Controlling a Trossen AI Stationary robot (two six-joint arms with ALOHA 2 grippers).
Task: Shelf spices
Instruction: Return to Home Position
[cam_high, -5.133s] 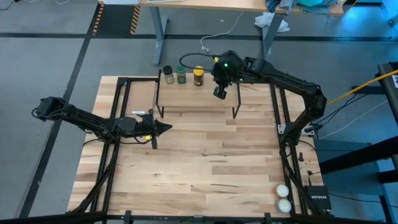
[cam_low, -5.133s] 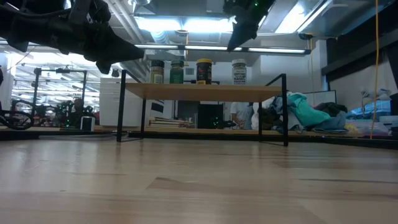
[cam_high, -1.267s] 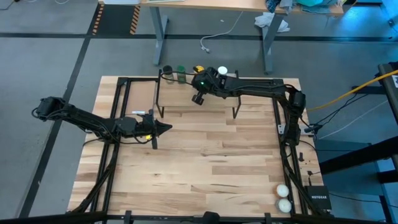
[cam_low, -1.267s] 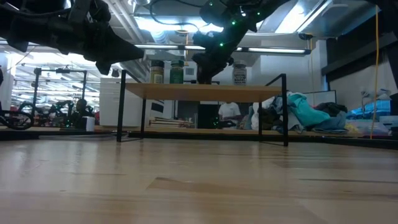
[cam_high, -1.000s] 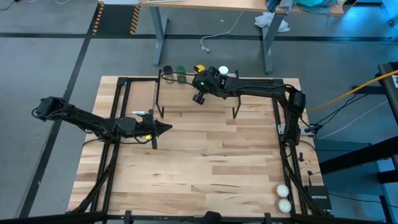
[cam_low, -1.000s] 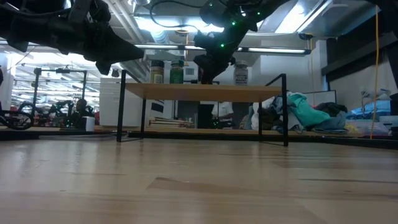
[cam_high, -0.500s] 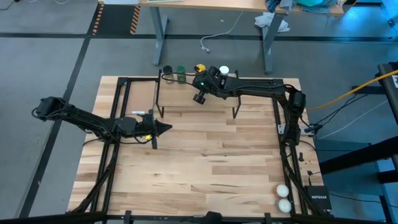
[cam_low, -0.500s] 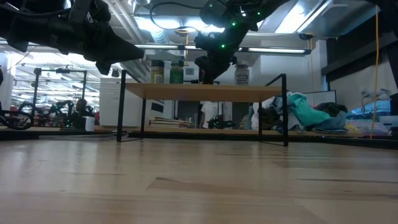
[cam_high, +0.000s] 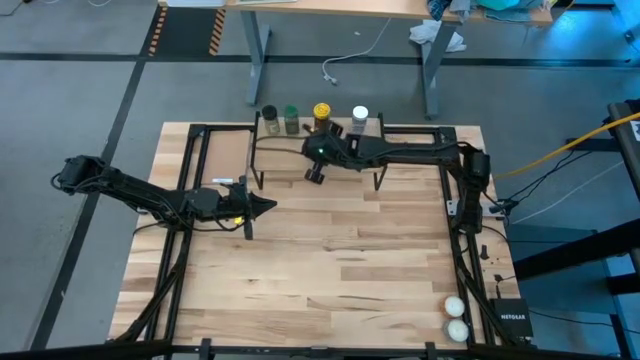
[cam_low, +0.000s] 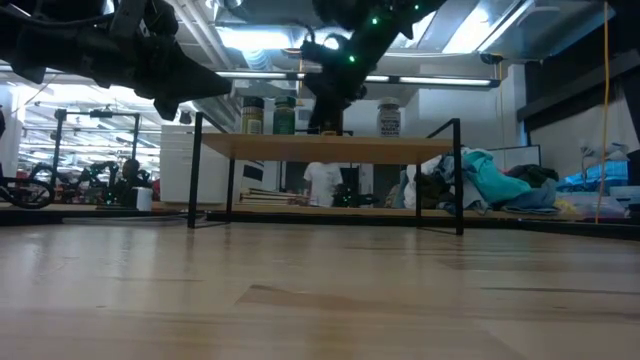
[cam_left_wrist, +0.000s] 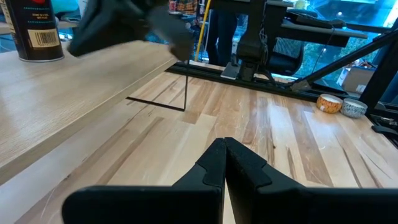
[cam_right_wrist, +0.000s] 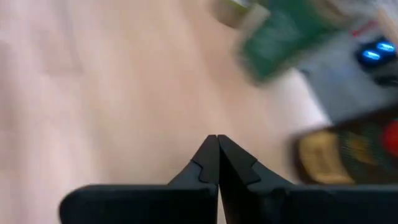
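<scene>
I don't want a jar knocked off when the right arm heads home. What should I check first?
1. All four on the shelf: black-lidded jar, green-lidded jar, yellow-lidded jar, white-lidded jar: ok.
2. Jars upright: yellow is hidden by the arm in the low view but upright in the high view; all ok.
3. Right gripper shut and empty: ok.
4. Right gripper apart from the jars, over the shelf: ok.
5. Left gripper shut, parked left of the shelf: ok.

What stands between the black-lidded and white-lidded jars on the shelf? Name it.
The green-lidded jar and the yellow-lidded jar stand between them, in the high view.
</scene>
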